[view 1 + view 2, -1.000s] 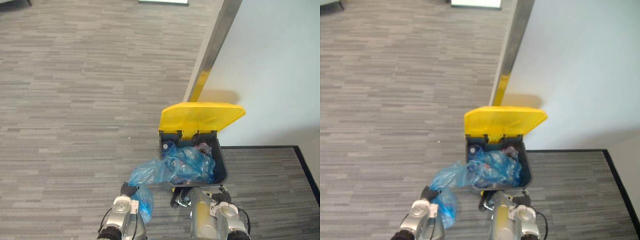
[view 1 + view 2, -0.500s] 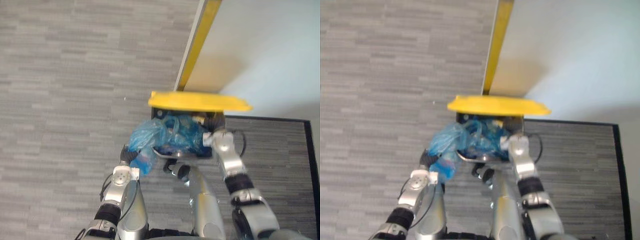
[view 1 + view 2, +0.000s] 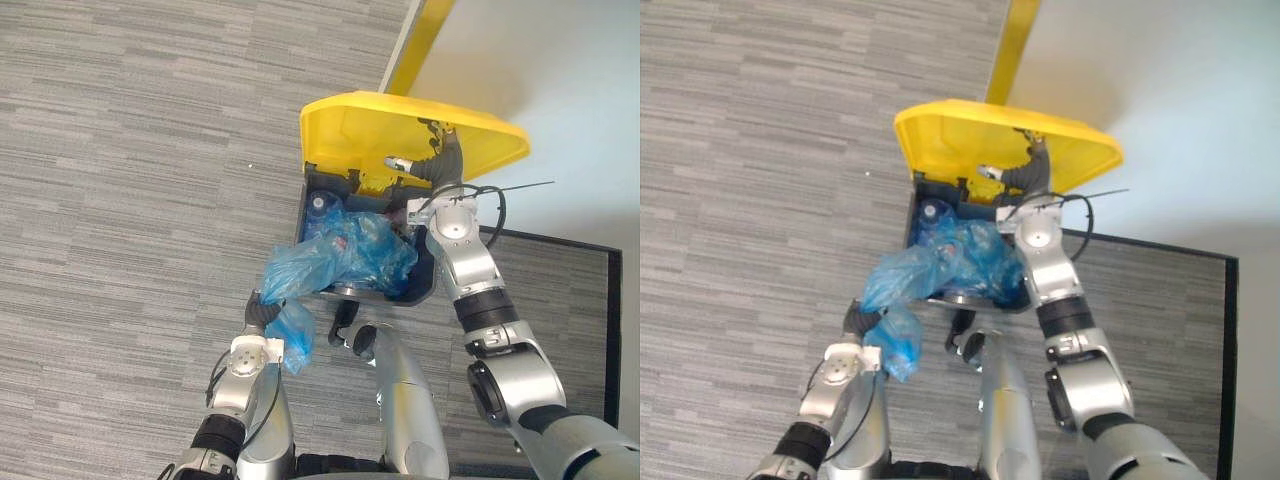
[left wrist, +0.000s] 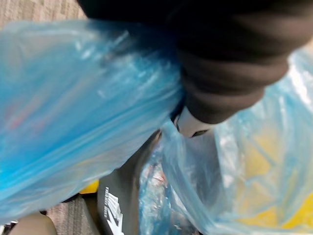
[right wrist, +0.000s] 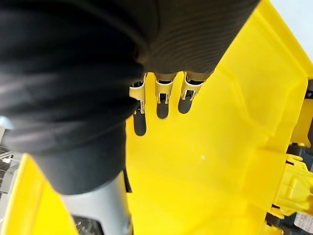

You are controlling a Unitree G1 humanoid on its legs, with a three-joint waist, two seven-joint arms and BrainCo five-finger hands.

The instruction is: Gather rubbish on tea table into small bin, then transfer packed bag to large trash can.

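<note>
In the left eye view the can (image 3: 437, 285) has its lid (image 3: 345, 125) tipped up. The right hand (image 3: 425, 165) is under the lid at the can's back. The bag (image 3: 345, 255) hangs mostly outside the can, with one end spilling over the can's near left rim from the left hand (image 3: 262, 310), just outside that corner. The right eye view shows the same, with a loose lobe of bag hanging below the left hand, outside the can. In the left wrist view the plastic is bunched tight at the hand, which is curled on it, and the can's dark wall shows past it. In the right wrist view straight fingers (image 5: 163, 95) lie flat on the lid's yellow underside, gripping nothing. To finish well, the left hand should probably carry the bag over the rim and above the can's middle before letting go, so no lobe drapes outside. Meanwhile the right hand should prop the lid until the bag is clear of it.
</note>
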